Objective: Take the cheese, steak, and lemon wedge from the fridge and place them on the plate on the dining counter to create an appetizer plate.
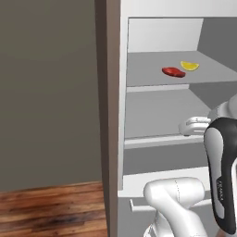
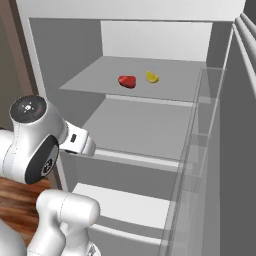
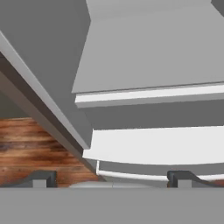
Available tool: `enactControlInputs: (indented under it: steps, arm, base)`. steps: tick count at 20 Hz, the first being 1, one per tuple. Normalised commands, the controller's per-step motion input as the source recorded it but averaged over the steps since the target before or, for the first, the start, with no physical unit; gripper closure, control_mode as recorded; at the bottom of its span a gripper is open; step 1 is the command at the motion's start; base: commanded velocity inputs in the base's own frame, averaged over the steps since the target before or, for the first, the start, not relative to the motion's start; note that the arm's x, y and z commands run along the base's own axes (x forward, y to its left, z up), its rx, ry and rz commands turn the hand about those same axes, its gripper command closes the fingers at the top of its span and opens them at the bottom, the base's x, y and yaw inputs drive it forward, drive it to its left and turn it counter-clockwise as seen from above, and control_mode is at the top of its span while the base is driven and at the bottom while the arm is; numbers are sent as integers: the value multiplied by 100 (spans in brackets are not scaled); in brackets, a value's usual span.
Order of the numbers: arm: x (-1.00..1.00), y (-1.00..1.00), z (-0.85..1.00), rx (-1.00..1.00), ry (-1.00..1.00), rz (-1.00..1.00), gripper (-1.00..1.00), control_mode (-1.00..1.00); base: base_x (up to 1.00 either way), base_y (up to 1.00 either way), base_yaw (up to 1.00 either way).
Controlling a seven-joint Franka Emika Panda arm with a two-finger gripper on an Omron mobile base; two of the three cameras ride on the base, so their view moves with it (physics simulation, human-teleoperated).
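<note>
Wide-open, empty, my gripper [image 3: 112,179] hangs before the open fridge [image 1: 157,120].
Its fingertips [image 3: 41,178] face the lower shelf edge and drawer; the steak [image 1: 173,71] and lemon wedge [image 1: 190,66] lie side by side on the upper shelf.

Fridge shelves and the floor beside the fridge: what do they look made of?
The fridge shelves look like smooth matte grey plastic or painted metal: flat, even colour with a paler front lip, no grain; which of the two is unclear in this render. The floor looks like stained wood planks: reddish-brown with dark streaky grain and plank lines, slightly glossy.
</note>
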Motion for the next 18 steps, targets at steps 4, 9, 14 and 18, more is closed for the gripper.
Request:
enactControlInputs:
  steps: [4, 9, 14, 18]
  arm:
    - [3, -3, 0, 0, 0, 2, -100, -100]
    - [1, -4, 25, -2, 0, 2, -100, -100]
    - [0, -2, 59, -4, -1, 1, -100, -100]
    - [0, 0, 56, -6, -2, 0, -100, -100]
  base:
    - [15, -10, 7]
    - [0, 0, 0]
    - [0, 0, 0]
    - [0, 0, 0]
